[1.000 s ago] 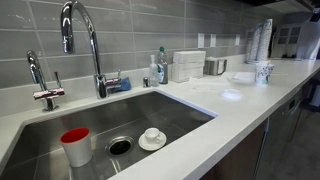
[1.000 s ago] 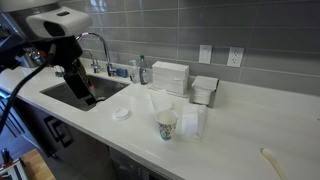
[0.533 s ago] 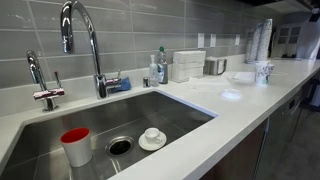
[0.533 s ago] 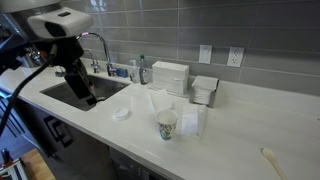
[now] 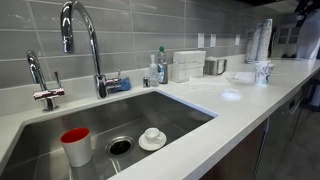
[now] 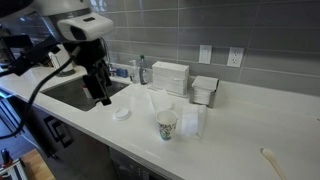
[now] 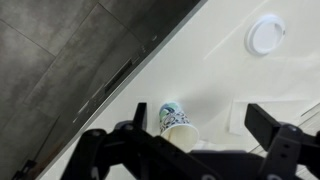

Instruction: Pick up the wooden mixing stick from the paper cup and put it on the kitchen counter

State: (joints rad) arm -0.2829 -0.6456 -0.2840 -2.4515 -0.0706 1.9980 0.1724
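The small patterned paper cup point(image 6: 167, 124) stands on the white kitchen counter point(image 6: 240, 130), near its front edge. A thin pale stick point(image 6: 155, 104) seems to lean out of the cup to the left. The cup also shows in an exterior view point(image 5: 263, 72) and in the wrist view point(image 7: 178, 122), where I cannot make out the stick. My gripper point(image 6: 103, 96) hangs over the counter beside the sink point(image 6: 70, 92), left of the cup and apart from it. In the wrist view the gripper point(image 7: 200, 125) is open and empty, and the cup lies between its fingers point(image 7: 265, 122).
A flat white lid point(image 6: 122, 113) lies on the counter between gripper and cup. White boxes point(image 6: 170, 76) and a soap bottle point(image 5: 160, 66) stand by the tiled wall. A tall cup stack point(image 5: 262, 40), a faucet point(image 5: 85, 40) and a red-rimmed cup point(image 5: 75, 146) in the sink are nearby.
The arm has swung right, from over the sink toward the counter and the paper cup. The cup and the other objects have not moved.
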